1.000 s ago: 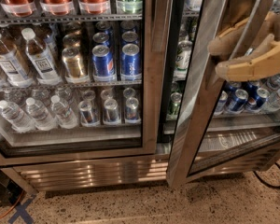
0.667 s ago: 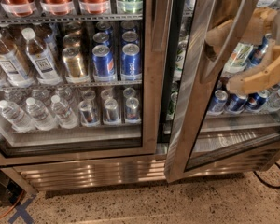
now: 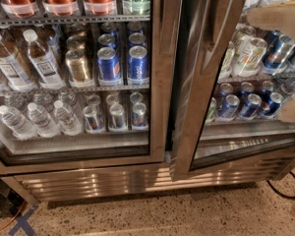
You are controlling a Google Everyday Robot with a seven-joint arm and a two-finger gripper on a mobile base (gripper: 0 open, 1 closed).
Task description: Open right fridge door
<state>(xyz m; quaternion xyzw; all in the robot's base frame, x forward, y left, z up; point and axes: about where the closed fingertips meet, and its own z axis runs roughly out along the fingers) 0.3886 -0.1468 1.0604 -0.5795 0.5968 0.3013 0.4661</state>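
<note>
The gripper (image 3: pixel 268 65) is at the right edge of the view, in front of the glass of the right door (image 3: pixel 202 82). Only its two tan fingers show, one at the top right (image 3: pixel 280 14) and one lower down (image 3: pixel 292 109), both cut off by the edge. They stand wide apart with nothing held between them; only the pane shows in the gap. The right door is ajar. Its steel frame leans out from the fridge, its hinge-free left edge is forward, and a dark gap shows between it and the centre post. Through its glass are 7UP cans (image 3: pixel 248 53) above and blue cans (image 3: pixel 250 104) below. The left door (image 3: pixel 158 82) is closed, with water bottles (image 3: pixel 39 118), gold cans (image 3: pixel 78 65) and Pepsi cans (image 3: pixel 123 63) behind it. Below is a steel grille (image 3: pixel 103 182), then speckled floor (image 3: pixel 162 211) with a black cable (image 3: pixel 284 193) at the right.
</note>
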